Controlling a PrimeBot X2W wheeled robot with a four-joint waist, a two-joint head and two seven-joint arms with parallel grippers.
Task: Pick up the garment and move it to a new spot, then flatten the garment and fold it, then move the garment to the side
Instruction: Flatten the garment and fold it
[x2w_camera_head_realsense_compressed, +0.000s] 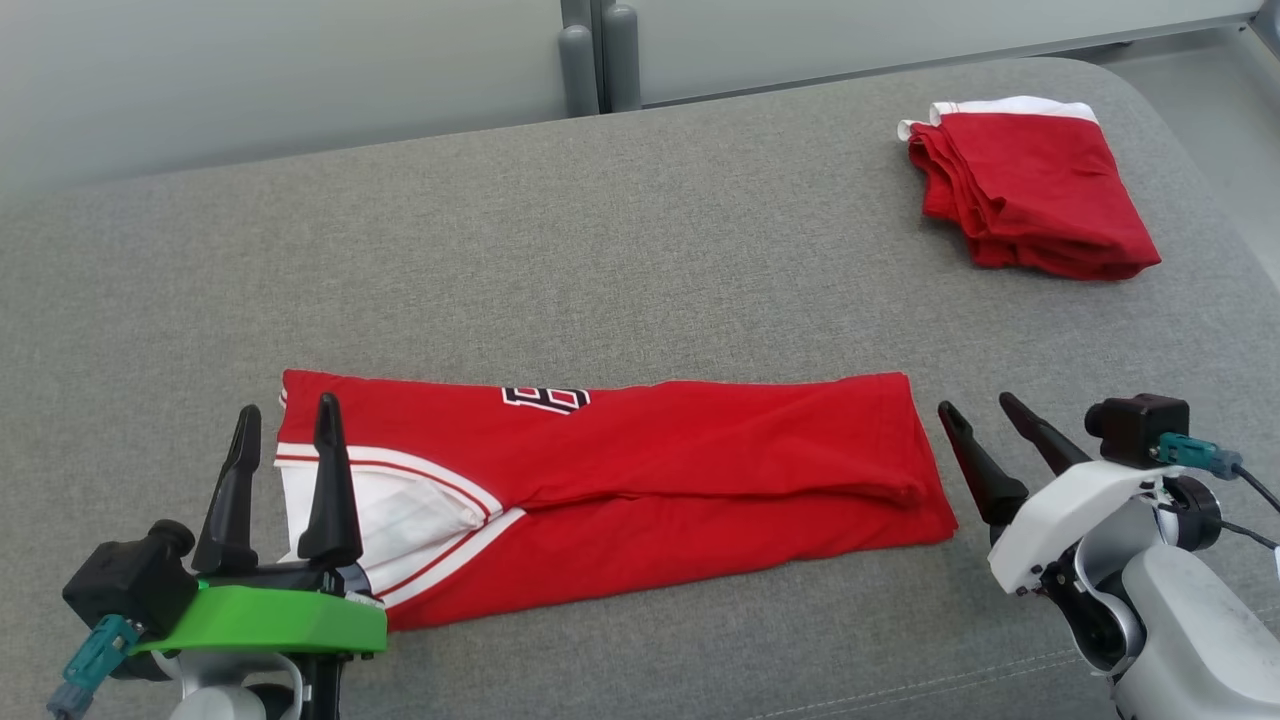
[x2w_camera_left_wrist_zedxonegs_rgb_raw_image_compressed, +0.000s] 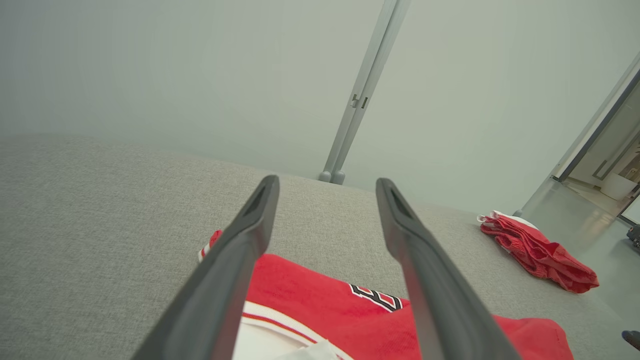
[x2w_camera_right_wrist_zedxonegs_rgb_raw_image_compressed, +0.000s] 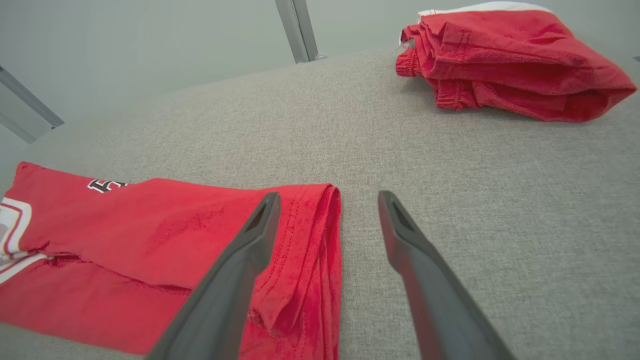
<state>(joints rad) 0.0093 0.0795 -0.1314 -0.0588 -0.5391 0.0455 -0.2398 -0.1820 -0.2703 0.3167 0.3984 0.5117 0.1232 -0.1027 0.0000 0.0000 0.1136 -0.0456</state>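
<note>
Left gripper (x2w_camera_head_realsense_compressed: 288, 405), fingers spread, hangs over the white-trimmed end of the folded red garment (x2w_camera_head_realsense_compressed: 650, 470) lying on the grey cushion (x2w_camera_head_realsense_compressed: 600, 250). Right gripper (x2w_camera_head_realsense_compressed: 975, 401), equally spread, sits just beside the opposite end

One flat red garment (x2w_camera_head_realsense_compressed: 640, 480), one folded red bundle (x2w_camera_head_realsense_compressed: 1035, 195); four dark fingers (x2w_camera_head_realsense_compressed: 328, 480)

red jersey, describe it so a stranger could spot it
On the grey fabric surface, look along the near edge. The red jersey lies there as a long strip with black-and-white lettering, unlike the compact folded red garment far right.
</note>
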